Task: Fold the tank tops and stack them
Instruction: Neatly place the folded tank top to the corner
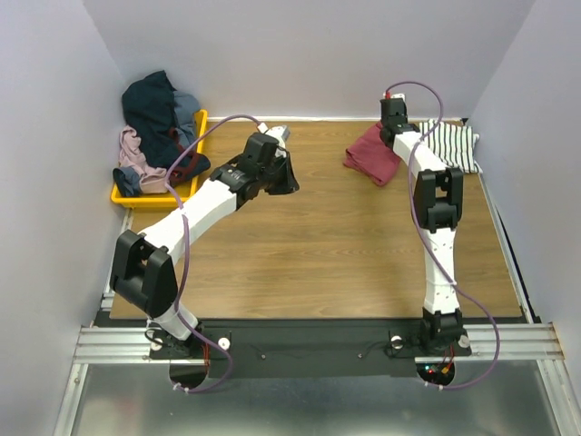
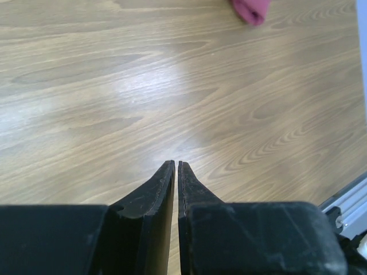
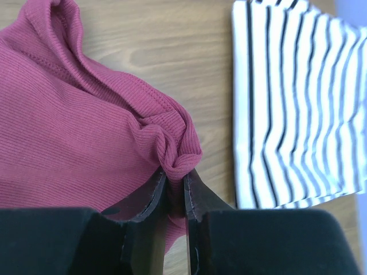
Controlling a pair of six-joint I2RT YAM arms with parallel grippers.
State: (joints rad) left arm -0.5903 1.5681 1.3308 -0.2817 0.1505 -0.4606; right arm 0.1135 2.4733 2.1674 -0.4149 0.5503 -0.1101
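Note:
The dark red tank top (image 1: pixel 370 153) lies folded at the back right of the table. My right gripper (image 1: pixel 392 138) is shut on a bunched fold at its edge. In the right wrist view that fold of the red top (image 3: pixel 69 126) is pinched between the tips of the right gripper (image 3: pixel 175 175). The white striped tank top (image 1: pixel 454 143) lies folded flat just right of it, and shows in the wrist view as a neat striped rectangle (image 3: pixel 292 103). My left gripper (image 1: pixel 289 174) hovers over bare wood at the back centre-left. Its jaws (image 2: pixel 176 163) are nearly together and hold nothing. A corner of the red top (image 2: pixel 250 10) shows far off.
A yellow plastic tray (image 1: pixel 145 197) sits at the back left corner, piled with several dark and pink garments (image 1: pixel 159 113). Lilac walls close in the left, back and right sides. A metal rail (image 1: pixel 318 341) runs along the near edge by the arm bases.

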